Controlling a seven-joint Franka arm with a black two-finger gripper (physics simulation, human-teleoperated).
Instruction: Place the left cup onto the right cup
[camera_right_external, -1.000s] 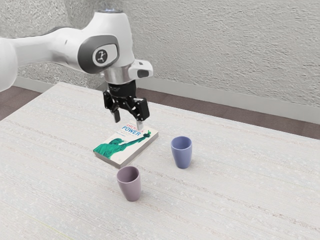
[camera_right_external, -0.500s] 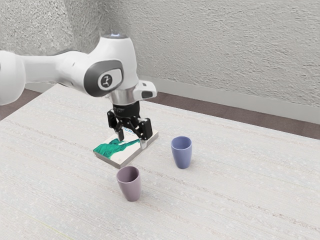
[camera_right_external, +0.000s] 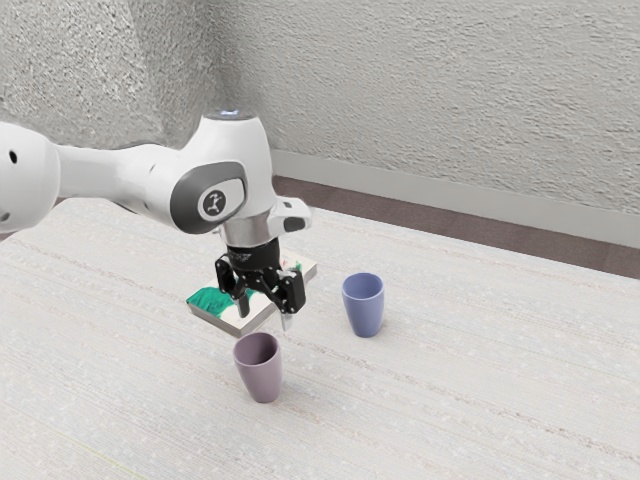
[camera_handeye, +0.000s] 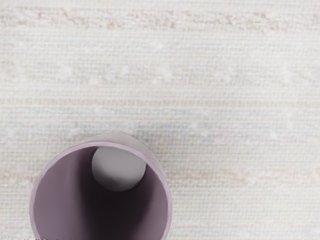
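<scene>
**Gripper.** The gripper (camera_right_external: 265, 308) hangs pointing down with its fingers spread and nothing between them. It touches no object.

**Task object.** The purple cup (camera_right_external: 258, 367) stands upright on the tabletop (camera_right_external: 480, 380), just below the gripper and slightly toward the camera in the exterior view, with a clear gap between them. The wrist view looks straight into the cup's mouth (camera_handeye: 100, 200), so the hand is nearly over it. The cup holds nothing, and its grey floor (camera_handeye: 118, 168) shows.

**Target.** The blue cup (camera_right_external: 362, 304) stands upright and apart from the gripper, on the exterior view's right. It is well apart from the purple cup.

**Other items.** A book (camera_right_external: 208, 297) lies flat behind the gripper, partly hidden by it, and touches neither cup.

**Handling assessment.**
- The cup looks stiff, thin-walled and light, and the smooth finish is likely slippery.
- It tapers toward the base, so a grasp low on the body may slide.
- The best hold appears to be across the rim (camera_handeye: 165, 200), one finger inside and one outside, or across the widest part just under the rim.
- A light, empty cup tips easily, so the fingers should close evenly from both sides.

**Stage.** The approach is judged under way. The grasp is not yet made.
</scene>
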